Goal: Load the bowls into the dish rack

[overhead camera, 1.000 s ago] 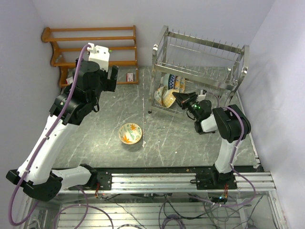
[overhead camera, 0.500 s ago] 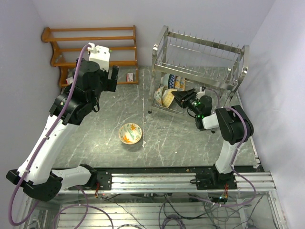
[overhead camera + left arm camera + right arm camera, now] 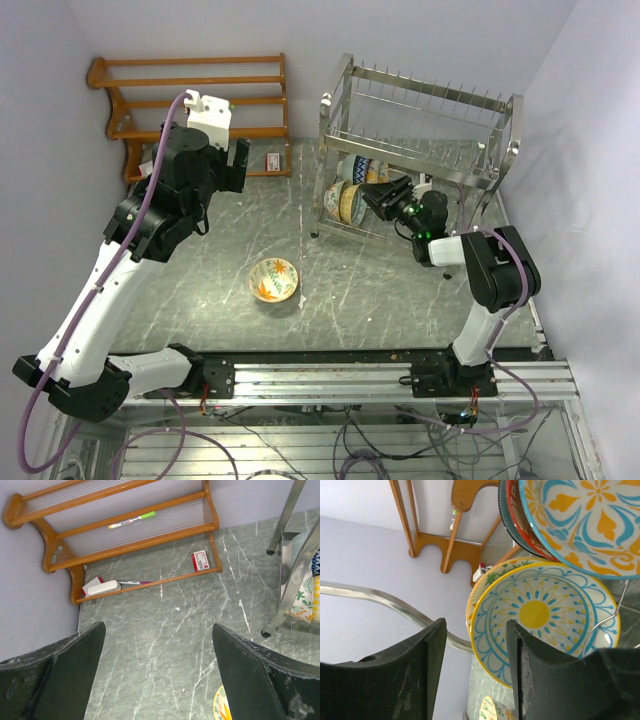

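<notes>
Dish rack: shiny silver wire, 2 tiers, rows of thin upright prongs, standing at the far right of the grey marbled table. Lower tier, left end: bowls set on edge, packed close together. Yellow-teal bowl: cream interior, yellow centre disc ringed by teal rays and scallops, yellow rim, face turned to the right wrist camera. Blue-orange bowl: above it in that view, teal and orange floral scrolls on cream, blue rim. 3 further rims show behind these, 1 cream with green leaves, 1 red, 1 dark; their detail is hidden. Loose bowl: cream with orange leaves, upright on the table near centre, well apart from the rack. Right gripper: at the lower tier's left end, jaws partly apart, nothing clamped; the yellow-teal bowl's lower rim shows through the gap, contact cannot be told. Left gripper: raised above the table near the wooden shelf, jaws spread wide, empty. The shelf holds a marker and a small red box.
</notes>
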{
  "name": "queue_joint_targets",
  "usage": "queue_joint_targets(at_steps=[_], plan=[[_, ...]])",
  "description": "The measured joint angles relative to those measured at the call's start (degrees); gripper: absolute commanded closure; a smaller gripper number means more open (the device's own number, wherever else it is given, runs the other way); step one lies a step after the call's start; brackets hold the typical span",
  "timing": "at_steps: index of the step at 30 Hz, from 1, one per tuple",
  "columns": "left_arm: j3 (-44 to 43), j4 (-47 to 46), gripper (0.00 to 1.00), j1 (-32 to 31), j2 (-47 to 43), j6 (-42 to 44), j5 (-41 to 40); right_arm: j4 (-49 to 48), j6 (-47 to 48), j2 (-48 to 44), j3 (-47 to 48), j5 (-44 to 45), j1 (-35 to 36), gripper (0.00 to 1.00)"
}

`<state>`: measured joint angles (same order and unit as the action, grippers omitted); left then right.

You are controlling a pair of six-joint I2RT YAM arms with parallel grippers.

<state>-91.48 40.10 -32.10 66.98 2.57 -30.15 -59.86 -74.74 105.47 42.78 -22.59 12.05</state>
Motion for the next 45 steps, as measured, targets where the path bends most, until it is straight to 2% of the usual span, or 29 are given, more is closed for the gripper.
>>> queue_joint_targets(at_steps=[12,17,24,29,37,45], plan=[[0.0,0.0,0.01,0.0,0.0,0.0,0.1,4.5,2.4,-7.1,-0.5,-0.9,0.1,0.48],[0.0,-0.1,0.01,0.0,0.0,-0.1,0.7,4.2,2.3,-10.6,-4.9,-1.7,2.3,0.49],[-0.3,0.0,0.01,0.0,0.0,-0.9,1.2,6.2,2.6,-15.5,-10.1,-1.3,13.6,0.49],[-1.9,0.2,0.01,0.0,-0.3,-2.4,1.0,14.2,7.5,-20.3,-9.1,-0.5,25.0,0.46],[-5.4,3.6,0.01,0.0,-4.4,-4.7,-2.9,41.4,26.2,-16.5,10.8,2.0,36.6,0.42],[-7.4,8.0,0.01,0.0,-11.5,-6.3,-7.5,67.0,46.1,-0.1,34.6,9.9,47.0,0.39]])
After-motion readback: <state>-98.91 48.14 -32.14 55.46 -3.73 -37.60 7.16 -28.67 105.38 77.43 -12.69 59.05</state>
